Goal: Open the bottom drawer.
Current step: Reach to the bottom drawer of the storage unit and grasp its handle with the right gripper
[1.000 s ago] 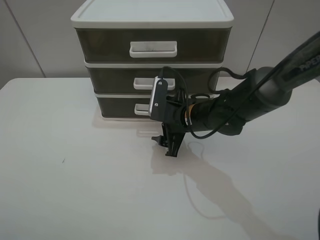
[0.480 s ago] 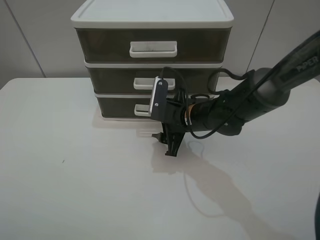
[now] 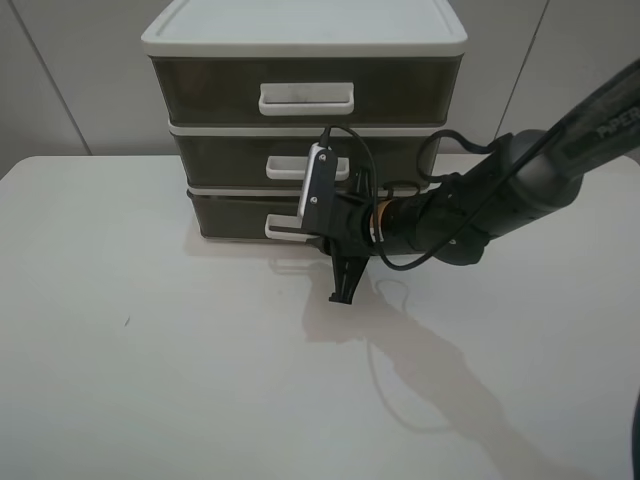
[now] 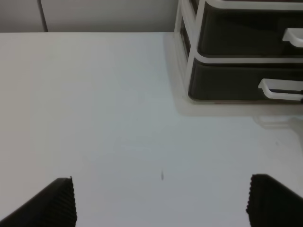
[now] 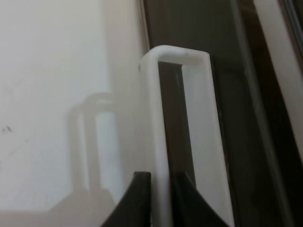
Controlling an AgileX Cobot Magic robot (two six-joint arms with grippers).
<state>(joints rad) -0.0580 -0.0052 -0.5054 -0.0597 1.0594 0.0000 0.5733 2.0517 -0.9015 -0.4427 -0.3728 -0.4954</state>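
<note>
The bottom drawer (image 3: pixel 230 213) is the lowest of three smoky brown drawers in a white-framed unit (image 3: pixel 300 40) at the back of the table. Its white open-loop handle (image 3: pixel 280 226) fills the right wrist view (image 5: pixel 163 118). My right gripper (image 3: pixel 305 236) is rolled on its side and shut on the front bar of that handle (image 5: pixel 161 189), with one finger (image 5: pixel 137 194) in front and the other inside the loop. The drawer front stands slightly out from the frame. My left gripper (image 4: pixel 165 208) is open and empty over the table, left of the unit; the drawer (image 4: pixel 227 82) shows ahead of it.
The white table (image 3: pixel 150 350) spreads in front of and left of the unit. The middle drawer (image 3: pixel 230 155) and top drawer (image 3: pixel 200 90) are closed. The right arm (image 3: pixel 500 200) reaches in from the right, with a cable (image 3: pixel 345 140) looped in front of the middle drawer.
My right gripper has closed on the bottom drawer's handle. The handle and drawer front have come slightly forward.
</note>
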